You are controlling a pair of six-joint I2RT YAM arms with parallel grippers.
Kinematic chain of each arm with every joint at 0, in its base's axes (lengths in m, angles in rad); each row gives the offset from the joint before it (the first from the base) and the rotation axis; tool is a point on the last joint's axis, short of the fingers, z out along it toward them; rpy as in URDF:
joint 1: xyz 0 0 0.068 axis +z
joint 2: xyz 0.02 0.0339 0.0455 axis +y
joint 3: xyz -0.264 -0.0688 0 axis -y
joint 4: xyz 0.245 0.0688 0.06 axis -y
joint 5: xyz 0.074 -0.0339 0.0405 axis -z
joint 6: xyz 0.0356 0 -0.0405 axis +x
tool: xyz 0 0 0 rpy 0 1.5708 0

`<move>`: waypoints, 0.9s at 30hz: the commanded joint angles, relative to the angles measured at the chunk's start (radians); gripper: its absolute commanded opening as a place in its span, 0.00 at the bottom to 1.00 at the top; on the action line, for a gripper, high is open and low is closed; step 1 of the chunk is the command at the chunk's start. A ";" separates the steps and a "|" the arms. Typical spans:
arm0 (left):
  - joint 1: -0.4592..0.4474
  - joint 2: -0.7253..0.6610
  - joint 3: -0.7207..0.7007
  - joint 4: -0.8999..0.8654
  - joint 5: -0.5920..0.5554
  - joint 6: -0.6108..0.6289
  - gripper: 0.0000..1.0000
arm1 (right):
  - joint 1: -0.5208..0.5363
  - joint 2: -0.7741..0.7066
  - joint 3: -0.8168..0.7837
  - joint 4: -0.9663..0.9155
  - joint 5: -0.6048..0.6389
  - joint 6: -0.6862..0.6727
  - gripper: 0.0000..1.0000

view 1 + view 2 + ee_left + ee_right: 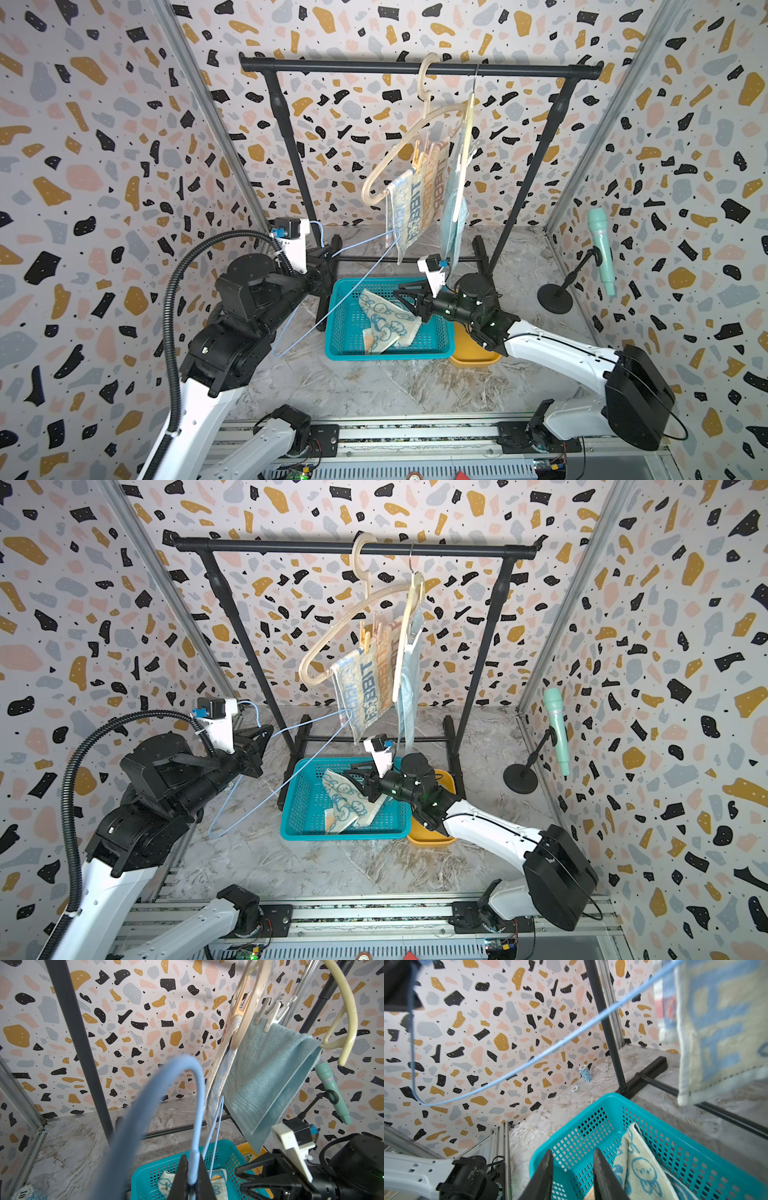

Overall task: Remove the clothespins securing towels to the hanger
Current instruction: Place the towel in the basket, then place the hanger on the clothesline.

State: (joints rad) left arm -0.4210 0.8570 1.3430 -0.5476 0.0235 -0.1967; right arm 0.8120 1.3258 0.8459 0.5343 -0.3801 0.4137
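A cream plastic hanger (pixel 409 143) hangs tilted from the black rack. The striped "RABBIT" towel (pixel 415 208) is pegged to it by orange and pink clothespins (pixel 420 154). Beside it a light-blue terry towel (pixel 268 1076) hangs from a second cream hanger under pale clothespins (pixel 268 1015). My left gripper (pixel 193 1159) is shut on a blue wire hanger (pixel 345 282), left of the towels. My right gripper (pixel 572 1152) stands open over the teal basket (pixel 386 355), nothing between its fingers. The cream cartoon towel (pixel 384 320) lies in that basket beside them.
The black rack (pixel 415 68) stands over the basket, its feet on the marble floor. A yellow bowl (pixel 473 358) sits under my right arm. A mint microphone (pixel 600 249) on a black stand is at the right wall. A stack of blue poker chips (pixel 585 1073) stands by the left wall.
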 commanded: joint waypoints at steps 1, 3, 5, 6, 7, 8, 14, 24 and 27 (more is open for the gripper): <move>-0.001 -0.017 0.022 -0.021 0.060 0.012 0.00 | 0.006 -0.101 -0.025 -0.022 0.010 -0.025 0.35; -0.002 -0.028 0.013 -0.033 0.092 0.010 0.00 | 0.006 -0.150 -0.038 -0.039 0.012 -0.036 0.35; -0.002 -0.032 0.014 -0.053 0.142 0.009 0.00 | 0.006 -0.202 -0.046 -0.068 0.009 -0.049 0.36; -0.001 -0.031 0.015 -0.061 0.167 0.007 0.00 | 0.006 -0.225 -0.051 -0.081 0.002 -0.055 0.36; -0.001 -0.031 0.018 -0.071 0.197 0.005 0.00 | 0.006 -0.251 -0.053 -0.096 -0.011 -0.066 0.36; -0.001 -0.027 0.021 -0.079 0.222 0.005 0.00 | 0.004 -0.281 -0.053 -0.112 -0.030 -0.076 0.36; -0.001 -0.025 0.040 -0.127 0.290 0.012 0.00 | -0.005 -0.427 0.006 -0.287 -0.123 -0.132 0.36; -0.001 0.013 0.078 -0.166 0.501 0.029 0.00 | -0.121 -0.561 0.123 -0.574 -0.284 -0.225 0.44; -0.001 0.022 0.078 -0.156 0.574 0.013 0.00 | -0.197 -0.548 0.146 -0.599 -0.392 -0.217 0.47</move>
State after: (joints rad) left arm -0.4210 0.8757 1.3956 -0.7246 0.4782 -0.1833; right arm 0.6609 0.7708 0.9535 0.0204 -0.6552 0.2157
